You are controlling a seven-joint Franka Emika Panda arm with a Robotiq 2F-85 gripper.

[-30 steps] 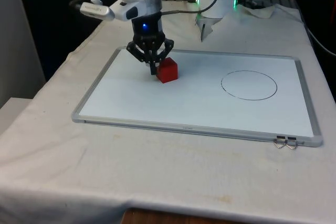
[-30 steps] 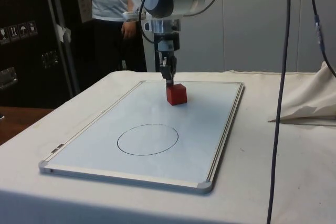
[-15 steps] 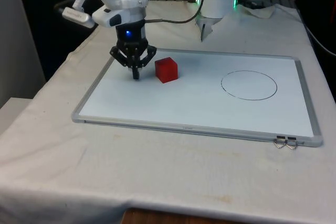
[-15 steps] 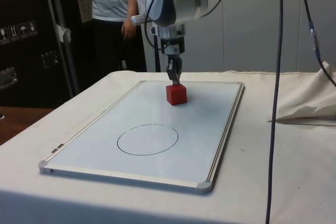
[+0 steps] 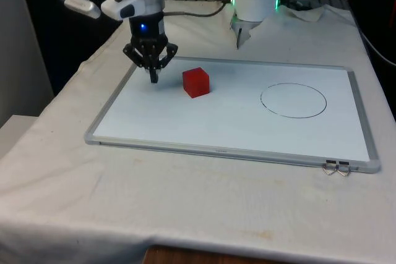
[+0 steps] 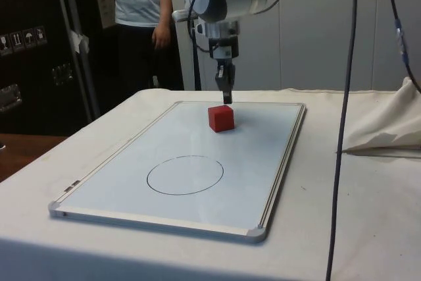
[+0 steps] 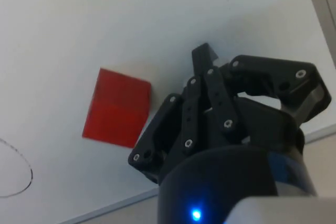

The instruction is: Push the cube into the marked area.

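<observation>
A red cube (image 5: 196, 82) (image 6: 221, 118) (image 7: 116, 107) rests on the whiteboard (image 5: 154, 122), at the front view's left of a circle (image 5: 293, 100) (image 6: 185, 174) drawn in black. My gripper (image 5: 153, 79) (image 6: 225, 100) (image 7: 203, 56) is shut with nothing held. Its tip hovers just above the board, to the front view's left of the cube, with a clear gap between them. In the wrist view the cube lies beside the closed fingers without touching them, and an arc of the circle (image 7: 21, 179) shows at the edge.
The whiteboard's metal frame (image 5: 229, 151) lies flat on the white cloth. Binder clips (image 5: 337, 167) sit at its near corner. A person (image 6: 138, 4) stands behind the table in the side view. Crumpled cloth (image 6: 388, 126) lies at the side view's right.
My gripper has drawn back from the cube toward the front view's left. A gap has opened between them. The cube has stayed in place.
</observation>
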